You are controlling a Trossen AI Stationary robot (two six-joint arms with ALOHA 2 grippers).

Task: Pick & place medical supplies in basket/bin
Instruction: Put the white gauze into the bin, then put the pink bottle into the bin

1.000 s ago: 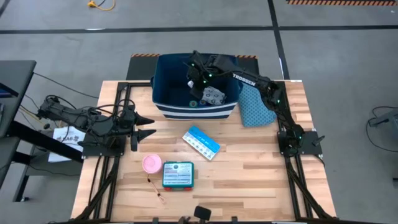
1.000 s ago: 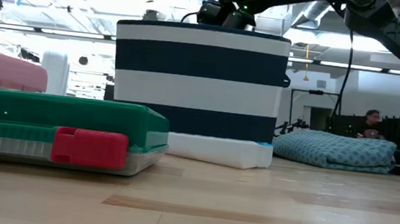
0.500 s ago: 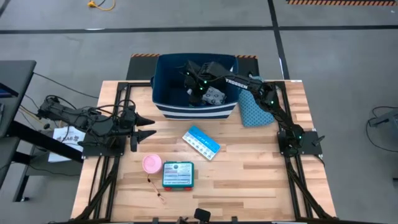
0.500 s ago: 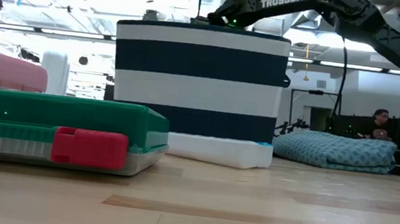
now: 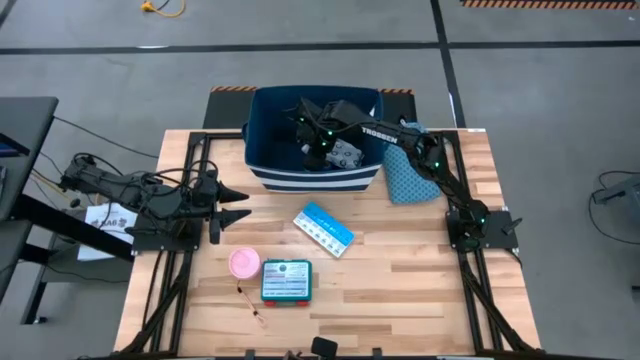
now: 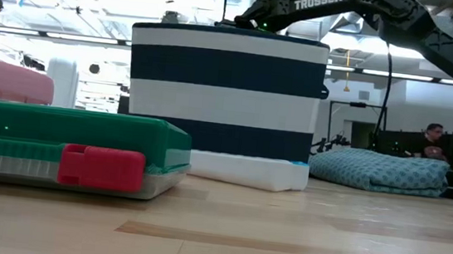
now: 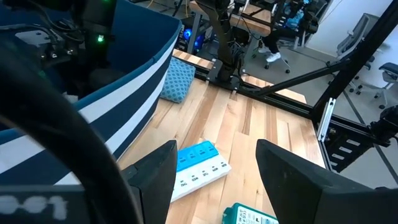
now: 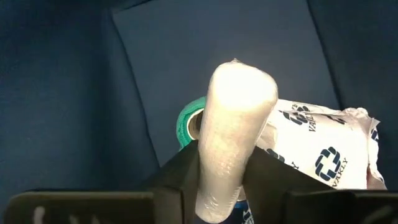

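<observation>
A wooden counter (image 5: 400, 270) fills the overhead view, with two dark robot arms mounted at its left and right edges. At the far side stands a large navy bin (image 5: 262, 160) with white stripes near its base; beside it on the right lies a teal dotted cloth (image 5: 405, 180). The right arm reaches from its base across the cloth and down into the bin, so the right pincer (image 8: 224, 177) hangs inside the navy walls. Its two dark fingers are closed on a pale, clear-wrapped packet (image 8: 231, 130), which stands up lengthwise between them, its long axis running straight out from the pincer. Just beyond it, on the bin floor, lie a white pouch (image 8: 320, 152) printed with ring marks and a small green tape roll (image 8: 185, 126). Since the packet is already over the bin floor, the coming move looks to be simply letting go. The left arm waits at the counter's left edge, its left pincer (image 5: 232, 203) spread open and empty, pointing towards the middle. Outside the bin on the counter are a light-blue and white packet (image 5: 323, 229) near the centre, then closer to the near edge a teal flat box (image 5: 286, 281), a pink round roll (image 5: 244, 263) touching its left side, and a thin swab stick (image 5: 252, 303).
</observation>
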